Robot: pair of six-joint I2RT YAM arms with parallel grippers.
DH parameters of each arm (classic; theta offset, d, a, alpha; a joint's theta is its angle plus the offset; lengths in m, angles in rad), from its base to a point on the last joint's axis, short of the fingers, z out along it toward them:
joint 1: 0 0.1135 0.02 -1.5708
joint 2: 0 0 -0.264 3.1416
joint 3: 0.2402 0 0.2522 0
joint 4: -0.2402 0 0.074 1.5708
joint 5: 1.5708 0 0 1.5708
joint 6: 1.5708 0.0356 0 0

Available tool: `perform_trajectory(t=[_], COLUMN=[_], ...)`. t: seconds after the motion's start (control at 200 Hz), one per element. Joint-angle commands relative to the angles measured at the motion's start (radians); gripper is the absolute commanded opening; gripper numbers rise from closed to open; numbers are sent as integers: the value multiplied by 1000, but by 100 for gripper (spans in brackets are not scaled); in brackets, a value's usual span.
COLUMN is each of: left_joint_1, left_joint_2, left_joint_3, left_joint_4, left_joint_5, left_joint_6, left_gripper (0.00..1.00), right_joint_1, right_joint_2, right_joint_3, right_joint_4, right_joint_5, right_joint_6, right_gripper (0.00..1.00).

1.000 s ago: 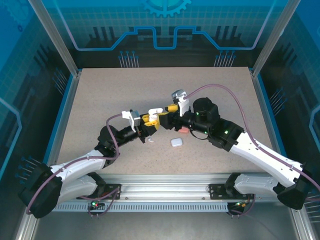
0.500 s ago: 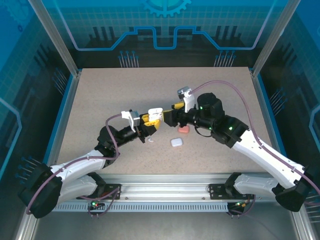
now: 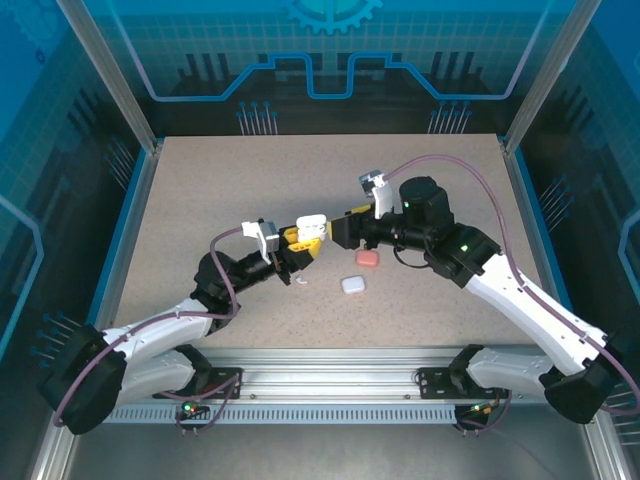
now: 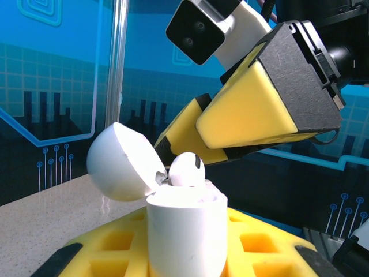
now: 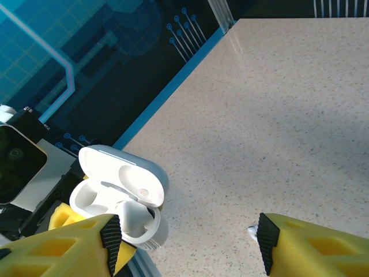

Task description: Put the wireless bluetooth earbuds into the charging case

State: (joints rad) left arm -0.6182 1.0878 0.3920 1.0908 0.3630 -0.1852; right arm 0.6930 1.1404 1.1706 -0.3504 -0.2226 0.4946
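The white charging case [image 4: 184,231] is held upright above the table [image 3: 200,200] by the left gripper [image 3: 303,238], whose yellow pads are closed on its lower body, and its lid is swung open to one side. One white earbud [image 4: 185,169] is seen in a well of the case with its rounded head standing proud of the rim, so it is judged not fully seated. The right gripper [image 3: 338,229] is poised just beside the case, its fingers spread wide with nothing between them. A pink case [image 3: 367,258] and a white case [image 3: 353,285] are seen lying on the table nearby. The earbud is judged very light, rigid, smooth and slippery, and easily flicked out. It is best pressed gently on the head, or pinched across the head rather than by the hidden stem. The glossy case may slip if pushed hard.
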Motion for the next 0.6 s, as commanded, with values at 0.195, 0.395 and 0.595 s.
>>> perform_trajectory(t=[0.195, 0.395, 0.595], left_joint_1=[-6, -5, -5], left_joint_2=[7, -5, -17], left_joint_3=[31, 26, 21], left_joint_4=[61, 58, 49], left_joint_5=[16, 8, -5], left_joint_6=[3, 6, 19], left_gripper=[11, 12, 11], right_joint_1=[-4, -1, -1], right_joint_2=[38, 35, 9], right_joint_3=[-3, -21, -34], right_joint_4=[51, 11, 10], right_joint_5=[-57, -31, -33], right_joint_6=[27, 15, 0], right_gripper=[67, 66, 66])
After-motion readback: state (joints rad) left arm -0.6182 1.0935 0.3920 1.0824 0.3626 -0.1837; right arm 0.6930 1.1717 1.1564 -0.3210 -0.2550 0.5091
